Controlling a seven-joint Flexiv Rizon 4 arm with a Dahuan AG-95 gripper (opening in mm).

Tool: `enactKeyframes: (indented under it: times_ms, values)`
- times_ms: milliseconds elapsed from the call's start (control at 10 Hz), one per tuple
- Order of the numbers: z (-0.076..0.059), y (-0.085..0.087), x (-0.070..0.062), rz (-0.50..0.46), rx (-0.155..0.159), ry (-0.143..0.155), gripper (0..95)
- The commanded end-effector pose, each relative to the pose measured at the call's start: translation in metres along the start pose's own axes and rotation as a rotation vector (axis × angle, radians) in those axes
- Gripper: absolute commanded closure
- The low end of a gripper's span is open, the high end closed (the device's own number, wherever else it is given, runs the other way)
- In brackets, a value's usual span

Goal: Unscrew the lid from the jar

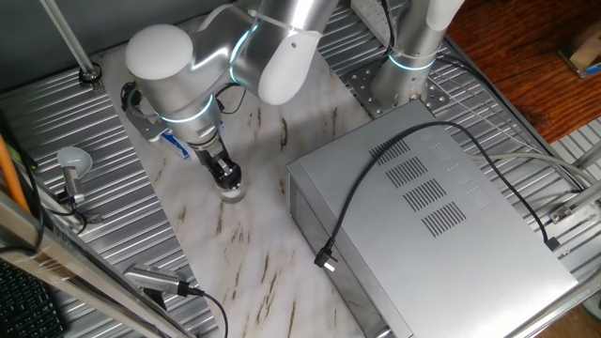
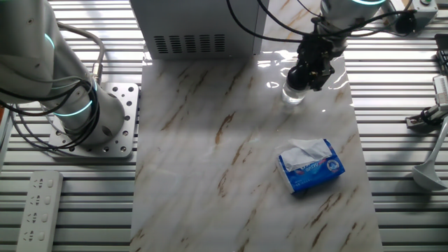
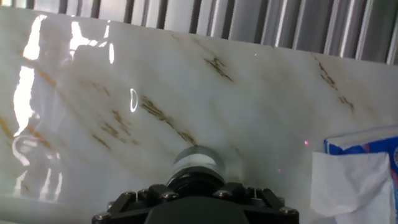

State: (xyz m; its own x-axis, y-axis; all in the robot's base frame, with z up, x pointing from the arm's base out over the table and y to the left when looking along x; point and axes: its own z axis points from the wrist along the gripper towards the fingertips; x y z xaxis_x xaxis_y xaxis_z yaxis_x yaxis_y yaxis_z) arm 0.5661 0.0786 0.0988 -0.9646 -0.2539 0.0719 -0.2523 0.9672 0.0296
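Observation:
The small clear jar stands upright on the marble tabletop, left of the grey metal box. It also shows in the other fixed view and in the hand view. Its black lid sits on top, mostly hidden between the black fingers. My gripper comes down on the jar from above and is closed around the lid. The gripper also shows in the other fixed view and at the bottom edge of the hand view.
The grey metal box with a black cable over it stands close to the jar. A blue-and-white packet lies on the marble farther back. An arm base and a power strip sit off the marble.

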Motion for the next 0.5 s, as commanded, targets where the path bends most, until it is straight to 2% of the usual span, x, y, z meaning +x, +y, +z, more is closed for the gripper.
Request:
enactKeyframes:
  times_ms: [100,400,500]
  values:
    - [0.0008,-0.0001,0.0003,-0.012,-0.001,-0.003,38.0]
    - [0.0007,-0.0001,0.0003,-0.012,0.001,-0.006,38.0]
    - [0.0007,-0.0001,0.0003,-0.015,0.000,-0.004,19.0]
